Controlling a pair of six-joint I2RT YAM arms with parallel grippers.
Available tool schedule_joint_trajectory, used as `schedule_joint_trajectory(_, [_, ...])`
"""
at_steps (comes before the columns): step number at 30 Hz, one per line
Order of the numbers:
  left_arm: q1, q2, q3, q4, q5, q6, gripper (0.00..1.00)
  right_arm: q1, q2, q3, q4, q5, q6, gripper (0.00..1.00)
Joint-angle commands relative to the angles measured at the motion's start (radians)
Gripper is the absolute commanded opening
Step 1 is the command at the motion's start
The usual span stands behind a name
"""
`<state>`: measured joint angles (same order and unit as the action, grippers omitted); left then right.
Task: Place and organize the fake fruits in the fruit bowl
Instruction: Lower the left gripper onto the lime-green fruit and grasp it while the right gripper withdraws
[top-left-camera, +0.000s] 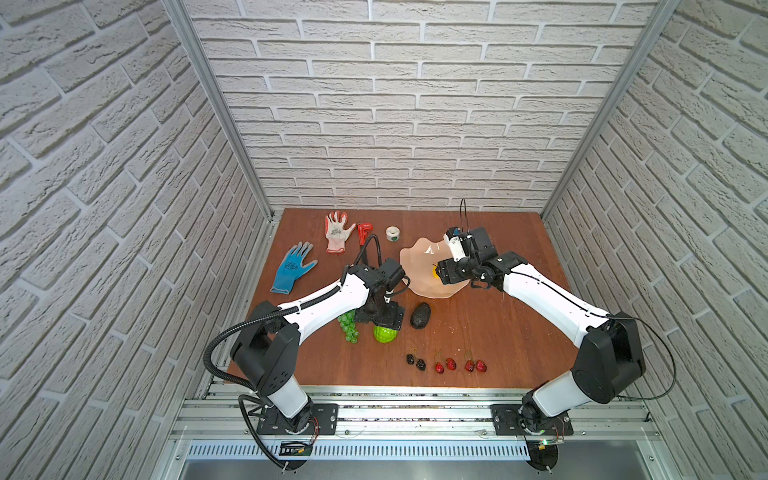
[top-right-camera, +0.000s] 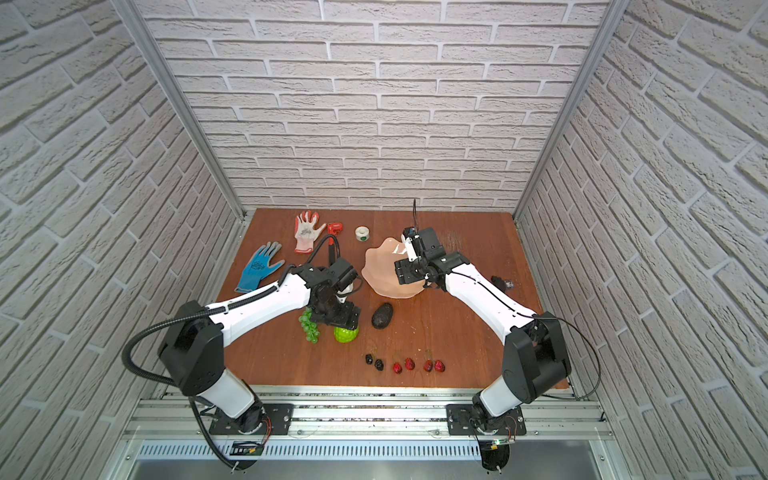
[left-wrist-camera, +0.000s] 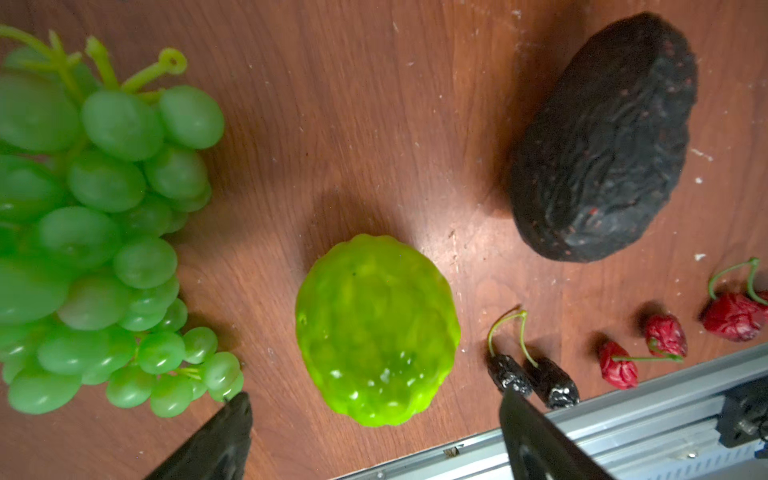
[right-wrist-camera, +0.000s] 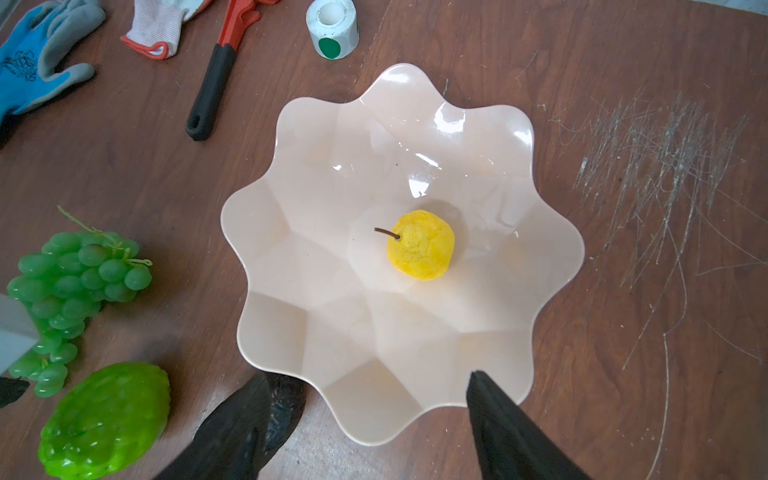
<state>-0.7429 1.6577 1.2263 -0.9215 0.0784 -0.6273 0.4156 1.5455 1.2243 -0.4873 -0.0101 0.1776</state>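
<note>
The small yellow lemon (right-wrist-camera: 419, 245) lies in the glossy pale pink scalloped bowl (right-wrist-camera: 374, 332) beneath the right gripper (right-wrist-camera: 370, 380), spread and empty, while the left gripper (left-wrist-camera: 374, 405) hangs wide open over the bumpy lime-green ball (left-wrist-camera: 376, 340) on the wooden table (left-wrist-camera: 374, 124), which it probably must drop onto and clasp next.

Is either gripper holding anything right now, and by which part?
Nothing is held. The left gripper hangs open over the bumpy green ball; the right gripper hangs open over the fruit bowl, where the lemon lies free.
</note>
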Motion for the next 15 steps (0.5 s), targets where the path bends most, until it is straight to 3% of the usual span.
schedule_joint_trajectory(1, [-0.006,0.039,0.015,-0.017,-0.014,-0.049,0.95,0.000,-0.030,-0.033,0.076,-0.033,0.020,0.76])
schedule_joint_trajectory(15, [-0.005,0.131,0.002,0.073,0.006,-0.095,0.84,0.000,-0.029,-0.068,0.099,-0.034,0.006,0.75])
